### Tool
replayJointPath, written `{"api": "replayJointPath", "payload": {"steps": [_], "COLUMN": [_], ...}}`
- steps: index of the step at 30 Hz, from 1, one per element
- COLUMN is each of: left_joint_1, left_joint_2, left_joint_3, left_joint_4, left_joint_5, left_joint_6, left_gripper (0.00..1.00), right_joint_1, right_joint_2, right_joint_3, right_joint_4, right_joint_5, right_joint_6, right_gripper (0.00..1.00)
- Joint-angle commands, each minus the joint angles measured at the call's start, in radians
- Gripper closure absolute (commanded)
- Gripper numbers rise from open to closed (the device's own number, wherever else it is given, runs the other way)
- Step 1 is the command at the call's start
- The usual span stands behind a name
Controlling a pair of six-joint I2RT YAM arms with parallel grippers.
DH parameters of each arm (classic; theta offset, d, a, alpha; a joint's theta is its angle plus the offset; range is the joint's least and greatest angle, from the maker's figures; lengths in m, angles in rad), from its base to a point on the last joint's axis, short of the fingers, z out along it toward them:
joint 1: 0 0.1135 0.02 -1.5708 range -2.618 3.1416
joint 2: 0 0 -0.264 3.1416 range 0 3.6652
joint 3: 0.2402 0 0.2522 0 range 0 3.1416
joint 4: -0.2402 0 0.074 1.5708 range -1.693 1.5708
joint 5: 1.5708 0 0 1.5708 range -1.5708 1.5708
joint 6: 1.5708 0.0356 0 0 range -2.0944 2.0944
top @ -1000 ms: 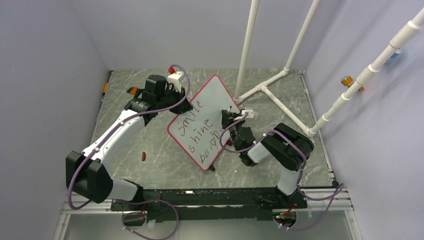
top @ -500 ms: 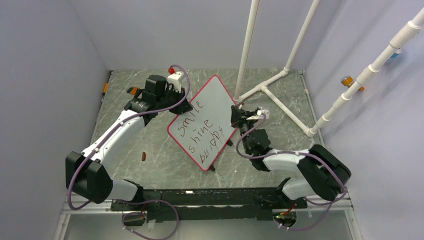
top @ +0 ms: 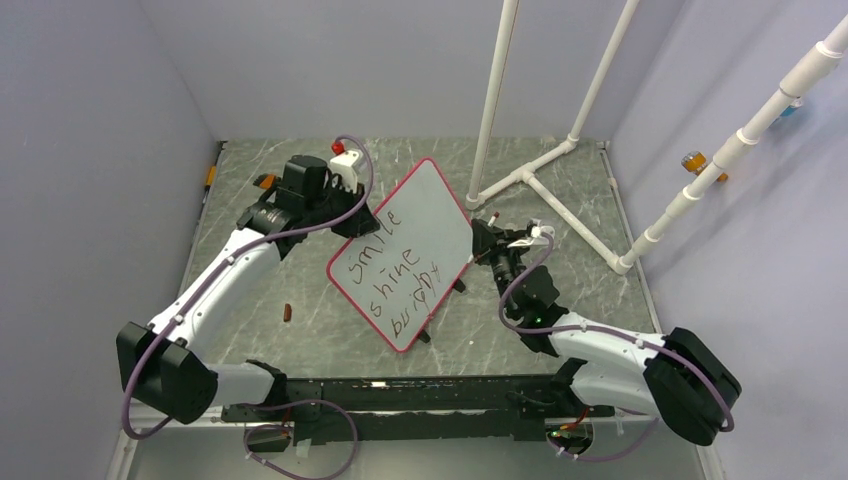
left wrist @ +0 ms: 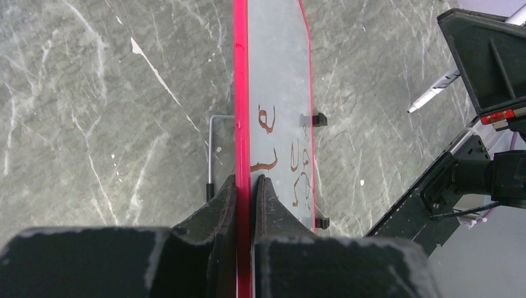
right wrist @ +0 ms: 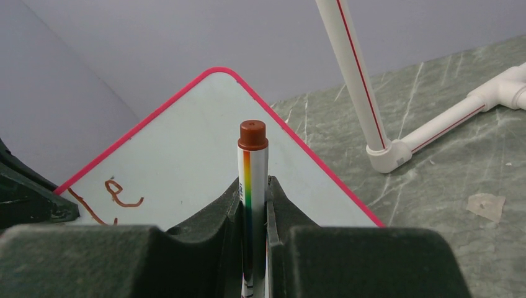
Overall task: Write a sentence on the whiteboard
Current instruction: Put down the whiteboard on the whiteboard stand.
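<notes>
The left gripper (left wrist: 244, 181) is clamping its jaws on the red rim of the whiteboard (top: 432, 203), holding it tilted over the counter (top: 255, 290), the sentence (top: 400, 280) facing up. The right gripper (right wrist: 253, 185), just beside the board's right edge, is pinching a brown-ended marker (right wrist: 252, 158) in its jaws.

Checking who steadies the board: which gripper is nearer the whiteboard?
Left. The left gripper has its jaws shut on the whiteboard at its left rim; the right gripper, holding a marker, sits beside the right edge.
</notes>
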Motion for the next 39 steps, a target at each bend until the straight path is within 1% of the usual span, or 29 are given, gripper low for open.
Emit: {"api": "replayJointPath", "payload": {"steps": [1, 3, 5, 10, 15, 18, 21, 25, 32, 39], "left_joint_1": [0.003, 0.003, 0.003, 0.003, 0.003, -0.005, -0.026, -0.048, -0.053, -0.053], "left_joint_2": [-0.049, -0.070, -0.064, -0.005, 0.054, 0.090, 0.119, 0.136, 0.101, 0.055], "left_joint_3": [-0.016, -0.050, -0.068, -0.083, -0.087, -0.107, -0.108, -0.095, -0.126, -0.138], "left_joint_4": [-0.060, -0.045, -0.047, -0.037, -0.036, -0.008, -0.007, -0.044, -0.061, -0.072], "left_joint_5": [-0.005, 0.037, 0.049, 0.063, 0.077, 0.121, 0.118, 0.100, 0.035, 0.021], "left_joint_6": [0.066, 0.055, 0.054, 0.036, 0.030, 0.015, 0.017, 0.026, 0.023, 0.025], "left_gripper": [1.00, 1.00, 1.00, 1.00, 1.00, 1.00, 1.00, 1.00, 1.00, 1.00], "right_joint_1": [0.005, 0.005, 0.005, 0.006, 0.004, 0.005, 0.006, 0.005, 0.005, 0.004], "right_joint_2": [-0.055, -0.071, -0.078, -0.088, -0.135, -0.163, -0.193, -0.226, -0.250, -0.252], "right_joint_3": [-0.017, -0.025, -0.035, -0.050, -0.065, -0.070, -0.074, -0.071, -0.073, -0.072], "right_joint_4": [-0.042, -0.054, -0.054, -0.048, -0.071, -0.085, -0.098, -0.122, -0.139, -0.146], "right_joint_5": [-0.003, -0.001, 0.004, 0.004, 0.021, 0.028, 0.034, 0.040, 0.050, 0.055], "right_joint_6": [0.025, 0.030, 0.038, 0.052, 0.038, 0.031, 0.025, 0.018, 0.016, 0.015], "right_gripper": [1.00, 1.00, 1.00, 1.00, 1.00, 1.00, 1.00, 1.00, 1.00, 1.00]}}
